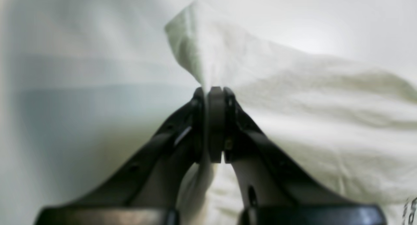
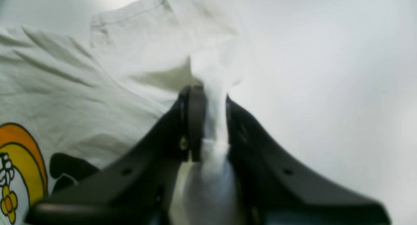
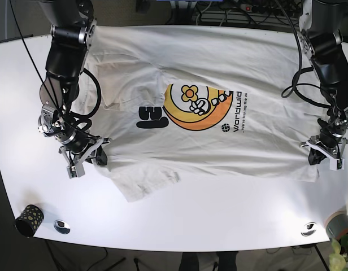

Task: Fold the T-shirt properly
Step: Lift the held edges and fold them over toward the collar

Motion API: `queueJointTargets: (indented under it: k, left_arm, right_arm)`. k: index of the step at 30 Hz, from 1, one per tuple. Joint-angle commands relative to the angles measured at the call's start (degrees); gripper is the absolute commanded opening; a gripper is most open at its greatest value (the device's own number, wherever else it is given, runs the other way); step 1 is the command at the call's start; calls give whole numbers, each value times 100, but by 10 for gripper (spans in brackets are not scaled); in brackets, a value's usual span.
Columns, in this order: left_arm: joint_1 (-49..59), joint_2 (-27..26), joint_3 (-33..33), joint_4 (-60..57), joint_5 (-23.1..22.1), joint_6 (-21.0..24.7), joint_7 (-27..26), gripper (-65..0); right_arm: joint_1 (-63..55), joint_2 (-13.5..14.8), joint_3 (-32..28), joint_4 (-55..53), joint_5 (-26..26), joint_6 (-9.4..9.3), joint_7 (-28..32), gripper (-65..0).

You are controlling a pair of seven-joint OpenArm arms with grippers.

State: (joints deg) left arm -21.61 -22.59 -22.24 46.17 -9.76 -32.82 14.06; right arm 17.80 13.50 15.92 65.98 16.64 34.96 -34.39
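A white T-shirt (image 3: 219,73) with an orange and yellow flower print (image 3: 196,107) lies spread on the white table (image 3: 208,220), one sleeve near the front. My right gripper (image 3: 95,157), on the base view's left, is shut on the shirt's edge. In the right wrist view the gripper (image 2: 211,91) pinches a bunched fold of the shirt (image 2: 65,97). My left gripper (image 3: 321,155), on the base view's right, is shut on the opposite edge. In the left wrist view the gripper (image 1: 213,89) holds a raised peak of cloth (image 1: 309,104).
A black patterned cup (image 3: 28,219) stands at the front left corner. Round metal fittings (image 3: 62,226) (image 3: 308,228) sit near the front edge. A grey pot (image 3: 339,226) is at the front right. Cables (image 3: 230,11) run behind the table.
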Motion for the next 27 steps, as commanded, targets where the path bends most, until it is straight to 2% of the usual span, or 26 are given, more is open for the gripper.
queueJointTargets:
  k: [1,8,14,20,27]
  left_arm:
    - [55,-137,-40,574,-268,16,22,-649]
    - [767,-145,-180,1541,-611,16,321,-649]
    - [1251,-145,-391,1875,-620,-2,321,-649]
    - [1769,-145,-743,2139,-620,-450,347,-649]
    - [1910,-145,-1288,2165,-585,-718,1262,-649]
  right_arm:
    - [0,88,30,519,89,34,-38,-601]
    - [-677,61,47,1873,116,34,-636,-601]
    - [-1451,35,56,3104,116,16,-1075,-601]
    - [-2198,9,56,3983,116,7,-1189,-601]
    - [-2936,-255,373,4528,116,7,-1189,-601]
